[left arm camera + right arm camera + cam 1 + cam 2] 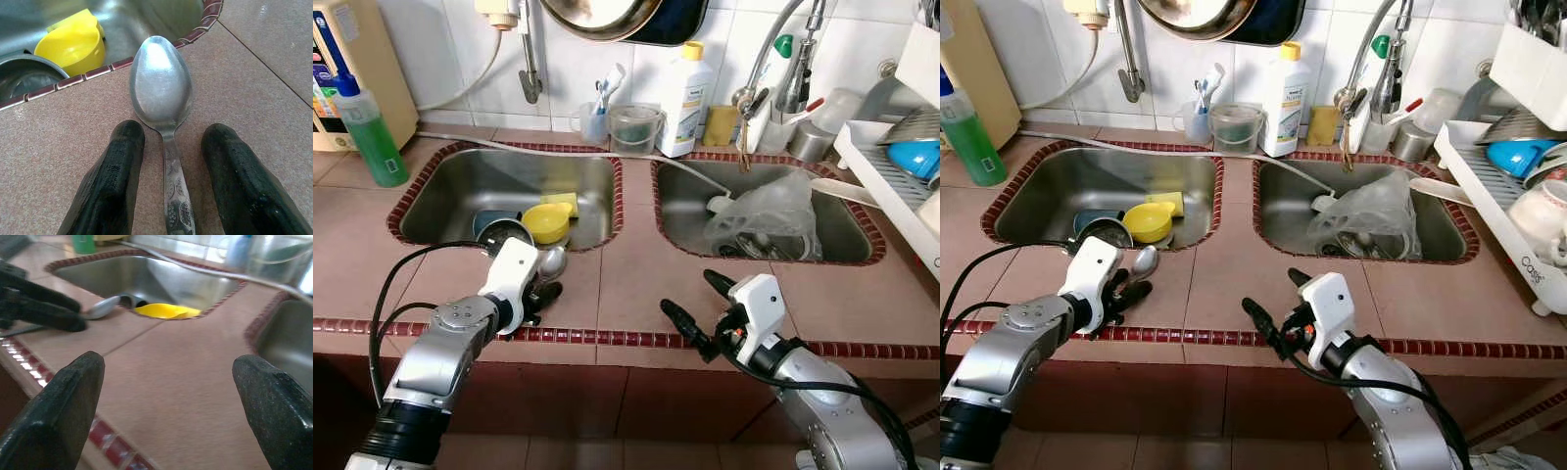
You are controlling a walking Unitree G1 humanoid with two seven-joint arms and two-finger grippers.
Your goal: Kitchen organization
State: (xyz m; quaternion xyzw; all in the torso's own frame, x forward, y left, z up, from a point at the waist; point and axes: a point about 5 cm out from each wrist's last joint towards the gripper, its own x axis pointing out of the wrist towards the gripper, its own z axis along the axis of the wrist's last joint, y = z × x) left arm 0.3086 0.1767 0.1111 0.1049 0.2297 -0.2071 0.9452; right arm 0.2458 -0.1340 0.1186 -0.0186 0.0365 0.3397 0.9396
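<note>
A metal spoon (pixel 161 93) is laid on the tiled counter (pixel 636 284) at the left sink's (pixel 460 191) near rim, bowl toward twelve o'clock. It is straddled by the left gripper (pixel 168 166), fingers parted, handle between them, not clamped. At three o'clock, over bare counter edge, the right gripper (pixel 690 308) is held wide open, empty.

Shiny metal spoon (pixel 161 88); matt tiled counter (pixel 254 83).

A silver spoon (pixel 161 93) with an embossed handle is lying on the speckled pink bench (pixel 254 73), near a yellow bowl (pixel 73 46).
</note>
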